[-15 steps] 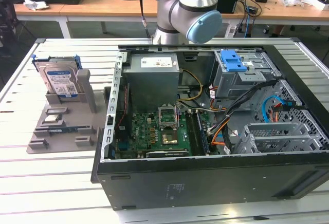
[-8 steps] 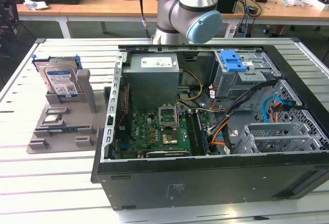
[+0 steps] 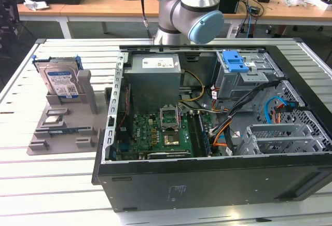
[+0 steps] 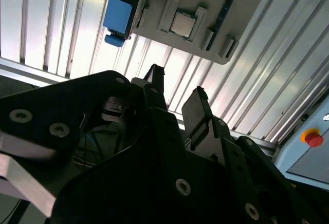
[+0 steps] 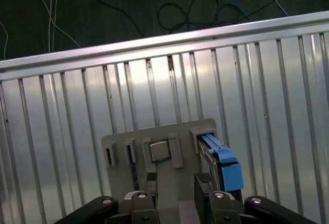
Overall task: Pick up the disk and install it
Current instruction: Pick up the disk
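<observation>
Exterior view: the flat silver metal hard drive in its blue plastic bracket, the disk [image 3: 60, 81], stands on edge in a slot of the grey plastic holder [image 3: 78, 117]. It is at about nine o'clock from the open black computer case [image 3: 207, 177], on the slatted metal table [image 3: 46, 184]. I cannot read the print on its white-and-blue label.

In the first wrist view the black two-finger gripper [image 5: 177, 185] hangs apart from the disk, jaws parted and empty, seemingly nearer the holder's middle.

Judgement: the pick-up step is in hand, grasp not yet made. It calls for centring the jaws across the disk's flat faces.
</observation>
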Controlling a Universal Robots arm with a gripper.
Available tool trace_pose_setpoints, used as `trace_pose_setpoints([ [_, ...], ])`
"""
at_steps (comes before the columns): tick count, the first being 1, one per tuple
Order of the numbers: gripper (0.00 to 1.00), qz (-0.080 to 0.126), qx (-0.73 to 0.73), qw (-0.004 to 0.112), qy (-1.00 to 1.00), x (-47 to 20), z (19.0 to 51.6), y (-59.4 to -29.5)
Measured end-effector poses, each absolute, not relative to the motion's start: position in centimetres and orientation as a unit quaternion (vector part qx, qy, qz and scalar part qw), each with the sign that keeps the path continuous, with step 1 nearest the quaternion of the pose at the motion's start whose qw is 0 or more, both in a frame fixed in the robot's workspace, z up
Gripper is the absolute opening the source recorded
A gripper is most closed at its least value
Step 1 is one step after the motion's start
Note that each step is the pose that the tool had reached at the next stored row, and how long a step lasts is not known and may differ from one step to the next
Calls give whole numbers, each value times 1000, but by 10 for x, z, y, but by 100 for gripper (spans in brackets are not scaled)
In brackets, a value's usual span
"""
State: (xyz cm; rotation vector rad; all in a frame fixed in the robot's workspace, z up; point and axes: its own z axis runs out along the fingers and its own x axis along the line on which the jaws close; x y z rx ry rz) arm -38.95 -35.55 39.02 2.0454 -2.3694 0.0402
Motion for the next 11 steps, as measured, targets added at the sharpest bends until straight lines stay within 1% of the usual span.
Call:
trace_pose_setpoints([
  [11, 42, 13, 653, 6, -757, -388, 385, -356],
])
